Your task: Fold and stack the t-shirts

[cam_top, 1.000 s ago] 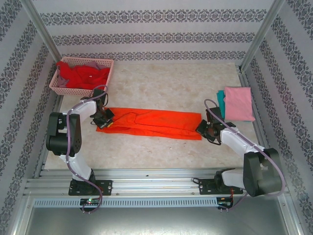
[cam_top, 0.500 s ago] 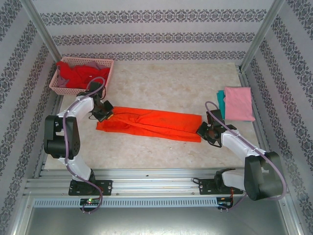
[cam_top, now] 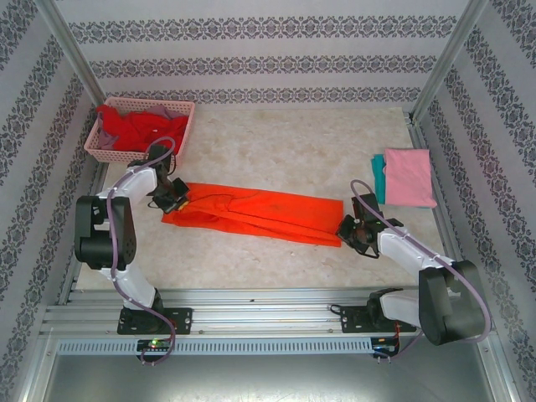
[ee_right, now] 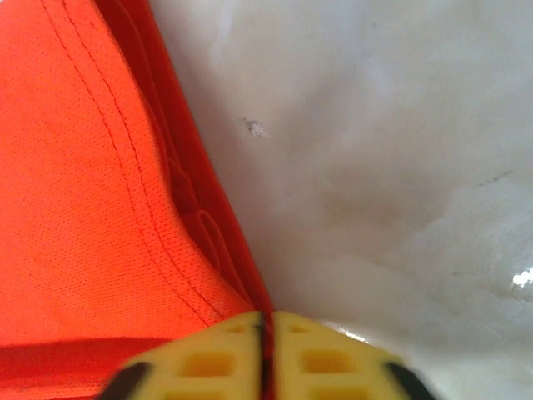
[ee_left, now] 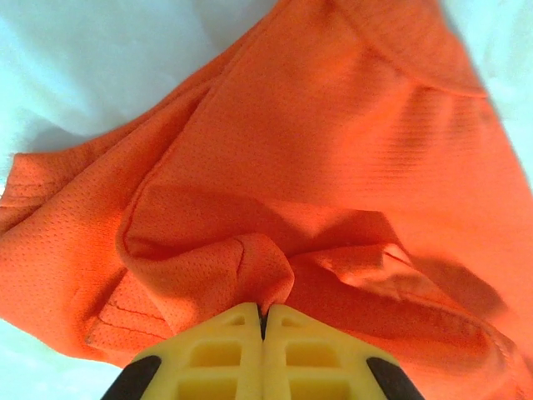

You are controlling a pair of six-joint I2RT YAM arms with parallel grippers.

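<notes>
Setting: pale marbled tabletop (cam_top: 293, 138) is lying between walls (cam_top: 251, 50) papered in patterned stripes.
Left pincer (cam_top: 172, 198): yellow fingers (ee_left: 216, 354) are pressing together, clamping a puckered fold at one end of the orange t-shirt (cam_top: 260, 213).
Right pincer (cam_top: 347, 230): fingers (ee_right: 321, 358) are parting slightly on the stitched hem at the opposite end.
Orange t-shirt: lying as a long folded band, stretching between the two pincers on the tabletop.
Pink t-shirt (cam_top: 409, 177): folded, resting beyond the right pincer and to its right.
Teal t-shirt (cam_top: 378, 177): peeking out from under the pink t-shirt on the pincer's side.
Basket (cam_top: 95, 149): pink lattice, sitting beyond the left pincer, holding a crumpled red t-shirt (cam_top: 138, 126).
</notes>
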